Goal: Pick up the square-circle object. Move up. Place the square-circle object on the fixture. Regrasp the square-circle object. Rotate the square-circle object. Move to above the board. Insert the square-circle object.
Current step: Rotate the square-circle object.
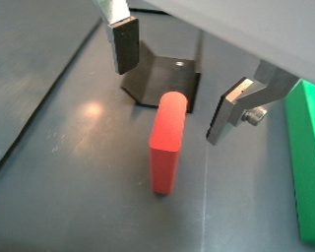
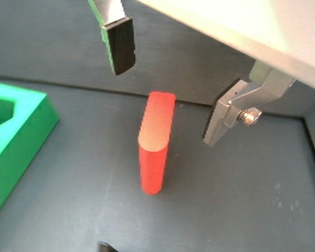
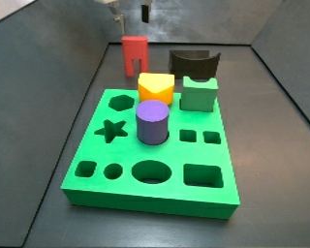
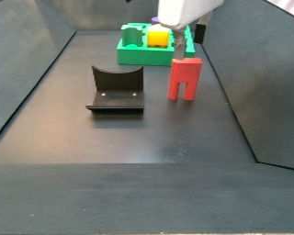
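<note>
The square-circle object, a small red oblong block (image 1: 167, 138), stands upright on the dark floor, as the wrist view (image 2: 154, 138) and both side views (image 3: 133, 53) (image 4: 184, 78) show. My gripper (image 1: 173, 95) is open and empty, with its fingers spread to either side above the block's top, not touching it. It also shows in the wrist view (image 2: 171, 98) and, high over the block, in a side view (image 3: 132, 14). The black fixture (image 1: 160, 79) sits on the floor close beside the block (image 4: 113, 89). The green board (image 3: 132, 145) lies a short way from the block.
On the board stand a yellow-orange block (image 3: 155, 87), a green cube (image 3: 201, 94) and a purple cylinder (image 3: 151, 123). The board's edge shows in both wrist views (image 1: 311, 157) (image 2: 9, 138). Dark sloping walls enclose the floor.
</note>
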You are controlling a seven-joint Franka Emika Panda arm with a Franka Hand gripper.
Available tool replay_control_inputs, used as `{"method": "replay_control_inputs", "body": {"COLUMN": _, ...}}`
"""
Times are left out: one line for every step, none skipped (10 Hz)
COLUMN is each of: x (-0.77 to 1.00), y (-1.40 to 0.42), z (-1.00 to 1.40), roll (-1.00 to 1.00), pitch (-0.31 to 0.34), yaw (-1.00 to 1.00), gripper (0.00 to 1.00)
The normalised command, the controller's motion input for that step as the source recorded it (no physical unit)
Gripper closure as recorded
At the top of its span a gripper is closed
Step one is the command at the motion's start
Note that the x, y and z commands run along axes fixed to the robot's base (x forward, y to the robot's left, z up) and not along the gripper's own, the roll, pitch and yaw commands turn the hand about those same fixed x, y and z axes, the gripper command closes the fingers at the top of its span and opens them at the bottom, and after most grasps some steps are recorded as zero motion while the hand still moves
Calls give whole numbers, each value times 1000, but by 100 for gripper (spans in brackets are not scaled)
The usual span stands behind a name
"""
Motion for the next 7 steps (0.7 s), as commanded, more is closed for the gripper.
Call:
{"method": "replay_control_inputs", "body": {"x": 35, "y": 3, "z": -33, "roll": 2, "pitch": 4, "yaw": 1000, "gripper": 0}}
{"method": "replay_control_inputs", "body": {"x": 35, "y": 3, "z": -33, "roll": 2, "pitch": 5, "yaw": 1000, "gripper": 0}}
{"method": "replay_control_inputs", "body": {"x": 35, "y": 3, "z": -33, "roll": 3, "pitch": 5, "yaw": 1000, "gripper": 0}}
{"method": "replay_control_inputs", "body": {"x": 35, "y": 2, "z": -32, "roll": 3, "pitch": 5, "yaw": 1000, "gripper": 0}}
{"method": "replay_control_inputs", "body": {"x": 35, "y": 2, "z": -32, "roll": 3, "pitch": 5, "yaw": 1000, "gripper": 0}}
{"method": "replay_control_inputs", "body": {"x": 36, "y": 2, "z": -32, "roll": 3, "pitch": 5, "yaw": 1000, "gripper": 0}}
{"method": "replay_control_inputs", "body": {"x": 36, "y": 2, "z": -32, "roll": 3, "pitch": 6, "yaw": 1000, "gripper": 0}}
